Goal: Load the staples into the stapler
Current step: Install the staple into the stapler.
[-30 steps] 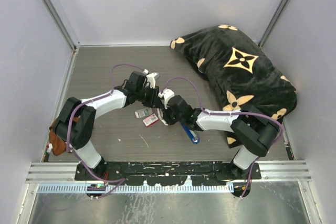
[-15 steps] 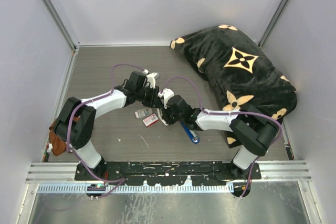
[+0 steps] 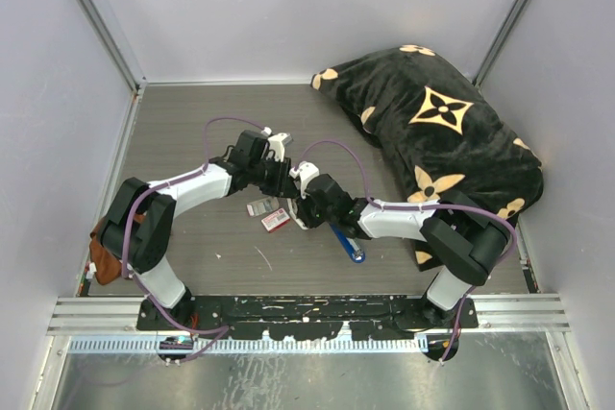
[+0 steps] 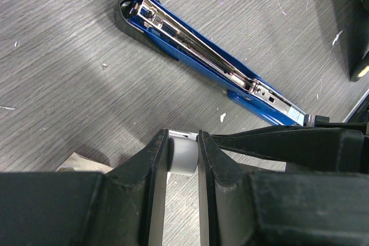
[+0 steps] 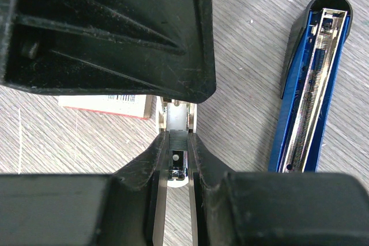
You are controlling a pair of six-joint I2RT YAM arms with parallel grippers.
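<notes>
The left claw (image 4: 183,143) pinches the small white stapler, mostly hidden. The right claw (image 5: 177,142) is narrow; I cannot tell what it holds. The open stapler's (image 4: 196,45) end is hidden.

A black cushion (image 3: 432,132) with tan flower marks fills the far right of the grey desk (image 3: 192,122), a red-and-white box (image 3: 276,221) lies mid-desk beside a small white piece (image 3: 258,207), and something brown (image 3: 99,254) sits near left.
</notes>
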